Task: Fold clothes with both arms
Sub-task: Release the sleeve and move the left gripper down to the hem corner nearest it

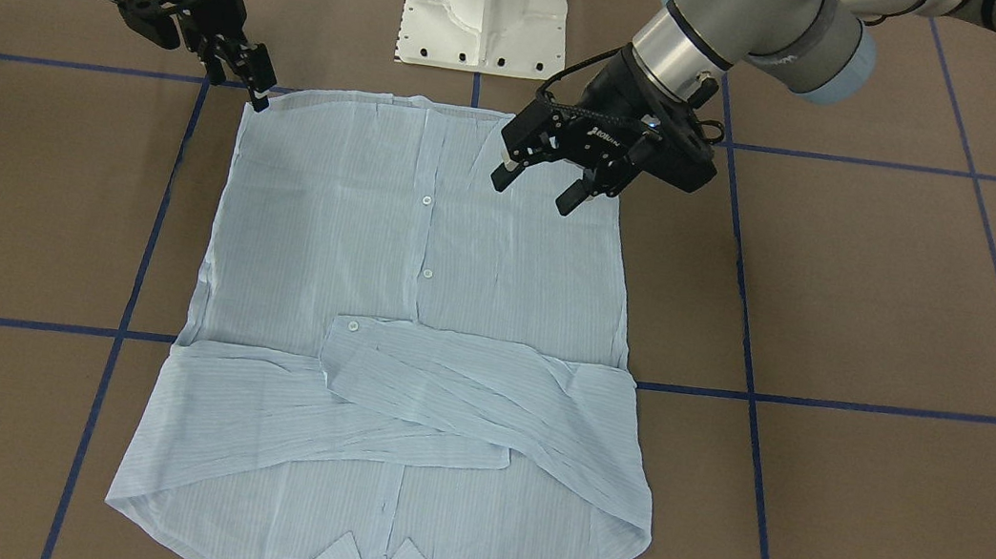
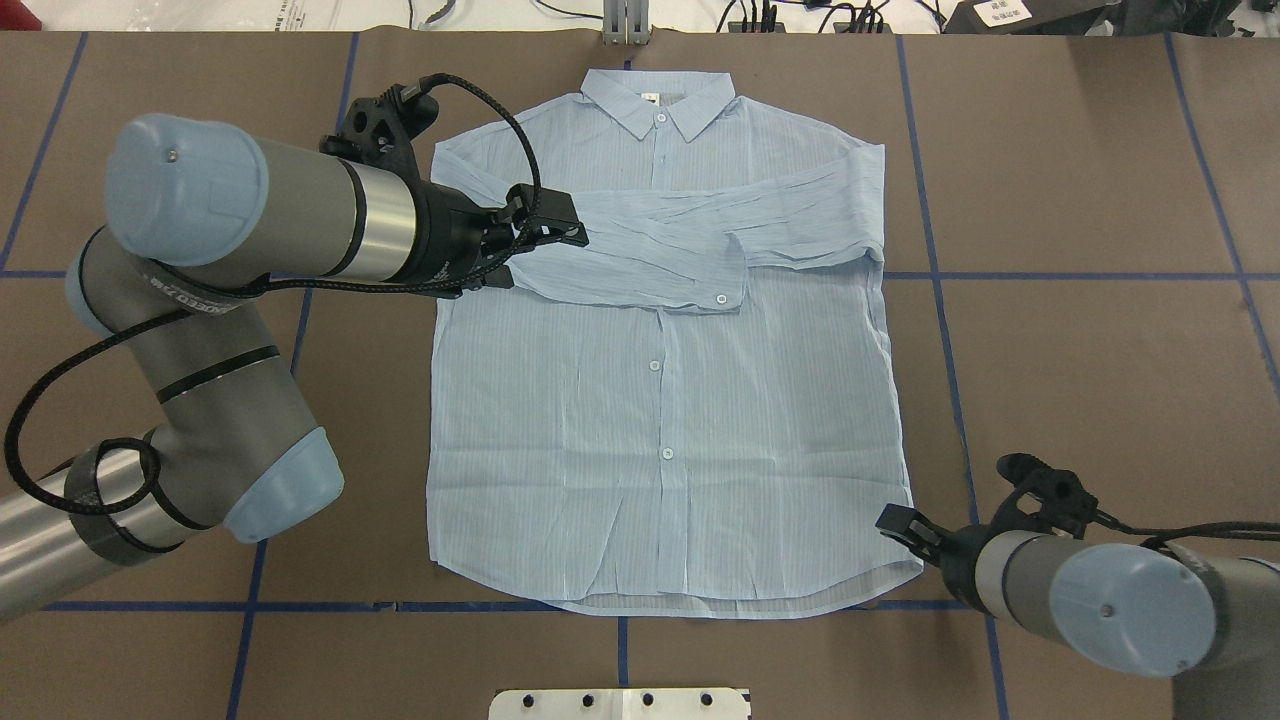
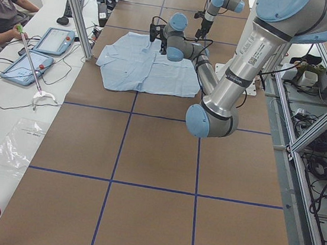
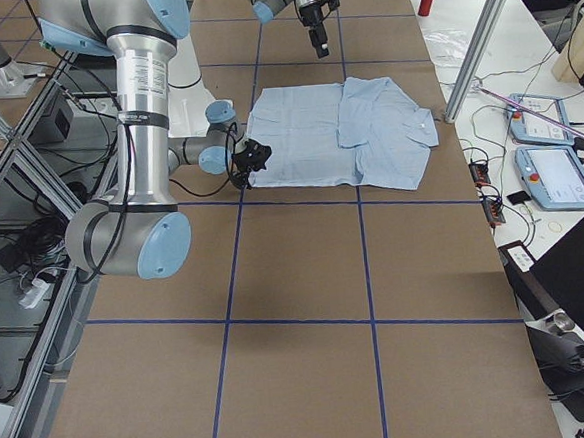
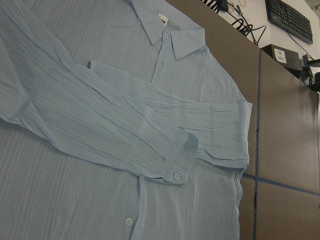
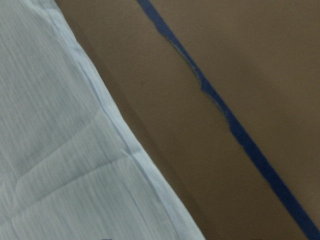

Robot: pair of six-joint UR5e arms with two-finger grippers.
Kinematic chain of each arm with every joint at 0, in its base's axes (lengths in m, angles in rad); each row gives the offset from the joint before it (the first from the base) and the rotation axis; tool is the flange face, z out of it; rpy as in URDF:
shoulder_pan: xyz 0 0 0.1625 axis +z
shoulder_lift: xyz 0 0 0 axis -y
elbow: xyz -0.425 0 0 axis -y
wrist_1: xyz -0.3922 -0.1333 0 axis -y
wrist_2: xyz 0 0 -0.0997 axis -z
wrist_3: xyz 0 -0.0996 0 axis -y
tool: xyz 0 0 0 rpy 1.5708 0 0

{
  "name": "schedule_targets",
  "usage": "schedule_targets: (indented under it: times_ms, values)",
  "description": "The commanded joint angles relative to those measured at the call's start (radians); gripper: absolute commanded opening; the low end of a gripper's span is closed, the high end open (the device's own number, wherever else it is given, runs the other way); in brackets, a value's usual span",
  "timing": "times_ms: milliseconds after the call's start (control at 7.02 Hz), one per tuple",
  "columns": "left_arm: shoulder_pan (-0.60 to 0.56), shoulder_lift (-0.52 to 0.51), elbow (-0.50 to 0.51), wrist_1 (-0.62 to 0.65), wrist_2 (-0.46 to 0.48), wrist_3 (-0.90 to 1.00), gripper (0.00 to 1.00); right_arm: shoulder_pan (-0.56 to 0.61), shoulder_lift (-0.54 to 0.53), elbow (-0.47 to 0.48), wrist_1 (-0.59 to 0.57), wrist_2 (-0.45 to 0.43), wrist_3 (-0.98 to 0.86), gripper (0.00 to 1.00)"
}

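The pale-blue striped shirt (image 2: 660,420) lies flat on the brown table, buttons up, with its collar (image 2: 660,105) at the far edge. Both sleeves are folded across the chest (image 1: 444,398). My left gripper (image 1: 537,187) hangs open and empty above the shirt's left side, near the folded sleeves in the overhead view (image 2: 555,240). My right gripper (image 1: 242,87) is low at the hem's near right corner (image 2: 905,570). Its fingers look open, and one tip is just above the cloth edge. The right wrist view shows only the shirt's side edge (image 6: 115,135) and bare table.
The white pedestal base (image 1: 486,4) stands just behind the hem. Blue tape lines (image 1: 828,405) cross the table. A seated person (image 3: 1,10) with tablets (image 3: 35,53) is at a side bench beyond the collar. Metal frame posts (image 4: 475,41) stand along that edge.
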Motion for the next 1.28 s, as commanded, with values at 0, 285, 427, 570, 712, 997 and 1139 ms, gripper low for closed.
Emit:
schedule_targets:
  times_ms: [0, 285, 427, 570, 712, 997, 1139]
  values:
    - [0.000, 0.016, -0.014, 0.000, 0.002, 0.000, 0.96, -0.002, 0.111, -0.035, -0.121, -0.004, 0.001, 0.88]
    - [0.000, 0.019, -0.014, 0.000, 0.002, 0.000, 0.96, 0.004, 0.095, -0.037, -0.123, -0.002, -0.004, 0.84]
    - [0.000, 0.019, -0.014, 0.000, 0.002, 0.000, 0.96, 0.006, 0.082, -0.037, -0.125, -0.002, -0.008, 0.81]
    - [0.000, 0.019, -0.013, 0.000, 0.002, 0.000, 0.96, 0.006, 0.060, -0.035, -0.125, -0.001, -0.008, 0.77]
    - [0.000, 0.019, -0.014, 0.000, 0.002, 0.000, 0.96, 0.004, 0.058, -0.035, -0.125, -0.001, -0.008, 0.61]
    - [0.000, 0.021, -0.014, 0.000, 0.002, 0.000, 0.96, 0.004, 0.055, -0.035, -0.125, 0.001, -0.008, 0.15]
    - [0.000, 0.021, -0.014, 0.000, 0.002, 0.000, 0.96, 0.004, 0.055, -0.032, -0.125, 0.004, -0.008, 0.00]
